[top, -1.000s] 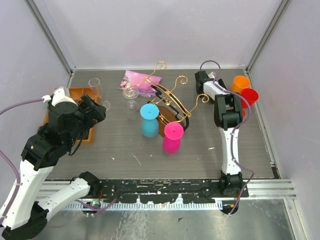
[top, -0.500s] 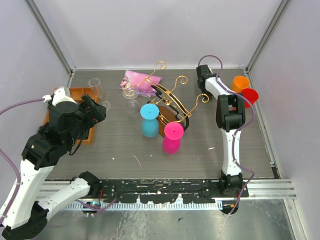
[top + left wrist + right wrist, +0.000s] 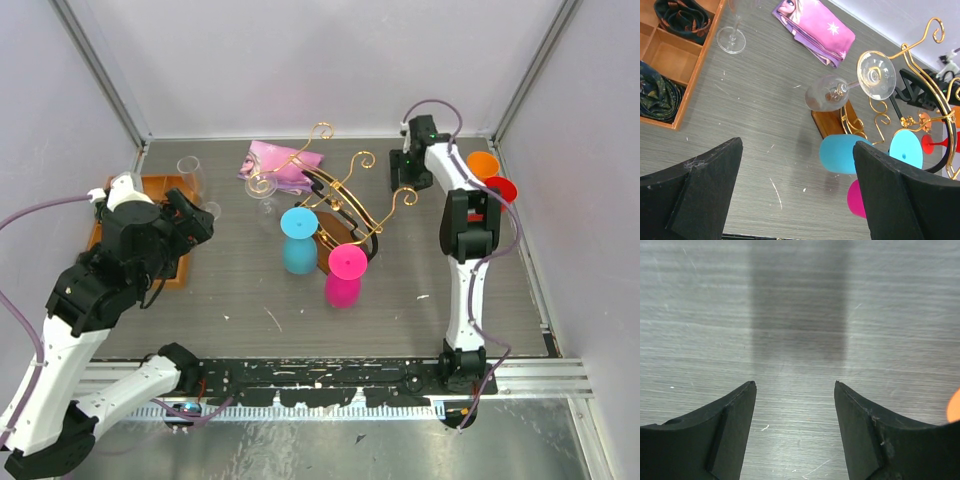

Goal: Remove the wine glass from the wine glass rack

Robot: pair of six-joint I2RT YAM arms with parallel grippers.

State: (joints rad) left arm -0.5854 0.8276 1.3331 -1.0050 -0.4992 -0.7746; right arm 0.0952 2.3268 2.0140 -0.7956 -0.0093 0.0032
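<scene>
Right gripper: spread, empty; wrist has swung leftward, right of the wine glass rack.
Left gripper: spread wide, empty, unmoved.
Wine glass: still hanging.

**Top view.** Clock directions are taken from the wine glass rack, with 12 o'clock at the far wall.

**Open lane:** bare table from 8 to 9 o'clock, between the orange tray and the clear wine glass hung at the rack's 9 o'clock end. The near strip past 6 o'clock is also bare.

**Obstacles:**
- blue glass at 7 o'clock and pink glass at 6 o'clock, hanging just beside each other
- pink cloth at 11 o'clock, beside the far scrolls
- tall clear glass at 10 o'clock, by the tray
- right gripper at 2 o'clock, near the rack
- orange cup and red cup at 3 o'clock, well apart from the rack
</scene>
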